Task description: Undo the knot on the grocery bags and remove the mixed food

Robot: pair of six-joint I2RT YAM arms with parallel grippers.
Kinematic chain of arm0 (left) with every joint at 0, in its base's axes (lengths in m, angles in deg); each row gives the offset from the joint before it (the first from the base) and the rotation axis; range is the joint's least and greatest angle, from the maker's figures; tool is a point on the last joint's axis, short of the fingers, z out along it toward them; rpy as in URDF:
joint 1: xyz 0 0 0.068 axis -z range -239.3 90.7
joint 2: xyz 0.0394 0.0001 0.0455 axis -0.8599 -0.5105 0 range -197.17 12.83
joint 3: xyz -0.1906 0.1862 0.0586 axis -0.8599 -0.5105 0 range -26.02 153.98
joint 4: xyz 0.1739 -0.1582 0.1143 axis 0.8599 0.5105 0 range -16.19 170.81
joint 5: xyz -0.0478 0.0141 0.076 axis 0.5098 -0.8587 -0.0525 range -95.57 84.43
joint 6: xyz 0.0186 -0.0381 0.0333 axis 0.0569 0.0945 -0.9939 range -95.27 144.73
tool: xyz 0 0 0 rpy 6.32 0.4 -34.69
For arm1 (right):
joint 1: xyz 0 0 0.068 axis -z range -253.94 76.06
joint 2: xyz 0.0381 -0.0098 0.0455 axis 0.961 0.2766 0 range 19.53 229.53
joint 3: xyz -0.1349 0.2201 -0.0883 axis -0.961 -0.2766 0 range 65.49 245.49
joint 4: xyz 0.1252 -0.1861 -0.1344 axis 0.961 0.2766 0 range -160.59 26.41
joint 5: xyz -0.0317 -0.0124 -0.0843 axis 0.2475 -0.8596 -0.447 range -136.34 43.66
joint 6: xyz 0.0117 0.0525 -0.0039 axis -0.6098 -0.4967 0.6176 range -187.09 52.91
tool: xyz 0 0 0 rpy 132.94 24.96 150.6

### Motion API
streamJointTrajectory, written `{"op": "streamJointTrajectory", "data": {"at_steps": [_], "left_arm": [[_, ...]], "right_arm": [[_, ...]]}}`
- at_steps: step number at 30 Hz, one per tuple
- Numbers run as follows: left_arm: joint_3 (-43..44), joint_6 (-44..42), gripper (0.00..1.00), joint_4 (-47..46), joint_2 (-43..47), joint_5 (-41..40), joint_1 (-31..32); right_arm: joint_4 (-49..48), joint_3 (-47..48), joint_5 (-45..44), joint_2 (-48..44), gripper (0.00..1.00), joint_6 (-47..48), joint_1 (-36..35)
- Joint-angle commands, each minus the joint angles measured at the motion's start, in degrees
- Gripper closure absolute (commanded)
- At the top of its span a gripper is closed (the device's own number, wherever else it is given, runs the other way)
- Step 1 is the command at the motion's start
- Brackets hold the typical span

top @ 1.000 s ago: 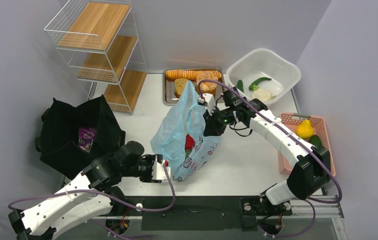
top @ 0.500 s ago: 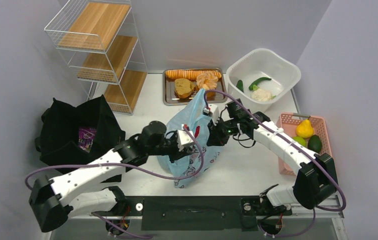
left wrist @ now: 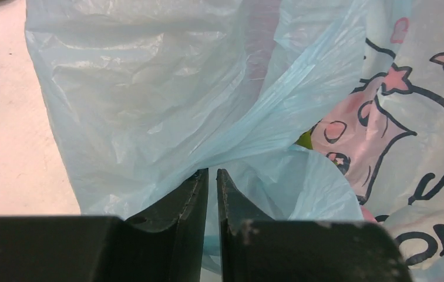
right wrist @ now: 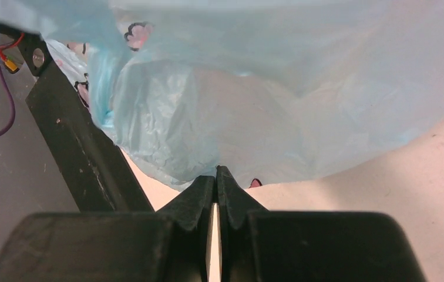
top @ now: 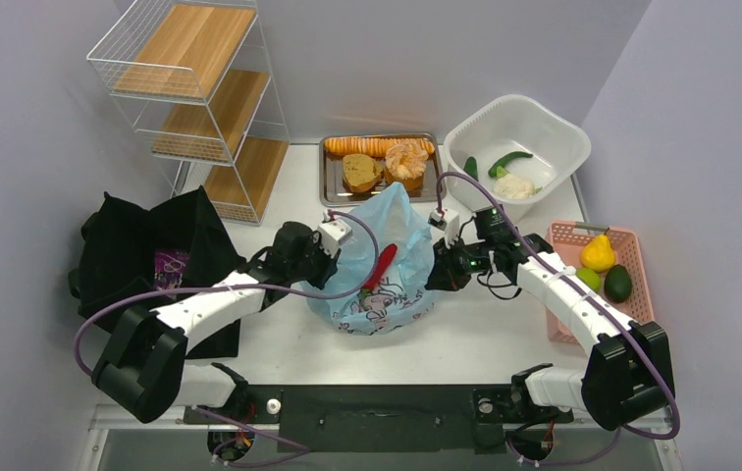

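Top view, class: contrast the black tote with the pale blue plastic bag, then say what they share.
The black tote is opaque, boxy; the pale blue plastic bag is thin, translucent, printed. No hand grips the tote; left hand and right hand pinch the bag. Both are loaded.

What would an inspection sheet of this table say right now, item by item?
Surface: white table, things spread across it.
Job's things: blue bag slumped mid-table, something red inside; black bag open at the left, purple packet inside.
Clutter: tray with bread, white tub with vegetables, pink basket with fruit.
Grippers: left gripper shut on the blue bag's film; right gripper shut at the bag's edge, grip unclear.
Cables: purple cables run along both arms; one loops over the bag.
Surroundings: wire shelf at back left, grey walls.
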Motion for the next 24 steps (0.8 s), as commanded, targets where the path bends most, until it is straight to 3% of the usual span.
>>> {"op": "streamJointTrajectory", "data": {"at_steps": [1,6,9,12,16,21,24], "left_arm": [[-0.3,-5.3,0.90,-3.3,2.7,-6.5,3.3],[1.1,-7.5,0.85,-7.8,11.8,8.0,12.7],[4.0,-7.1,0.85,-8.0,10.2,11.3,18.7],[5.2,-5.8,0.87,-9.4,3.4,9.8,19.9],[7.6,-4.3,0.89,-12.3,-5.5,5.5,17.2],[12.0,1.9,0.89,-11.2,-16.6,0.9,9.3],[15.8,7.1,0.80,-9.6,-19.7,-9.9,4.1]], "right_arm": [[-1.3,-1.3,2.6,-1.4,1.00,-0.4,0.1],[-3.3,-0.9,3.0,-0.5,1.00,-3.0,0.1],[-5.2,-0.9,3.2,-0.1,1.00,-5.2,0.1],[-5.6,-0.4,3.7,-0.1,1.00,-6.0,0.2],[-4.9,0.0,4.9,-1.4,1.00,-6.3,1.5],[-3.3,-0.2,6.1,-2.4,1.00,-7.7,2.6],[-1.3,-0.4,6.1,-2.6,1.00,-6.9,2.9]]}}
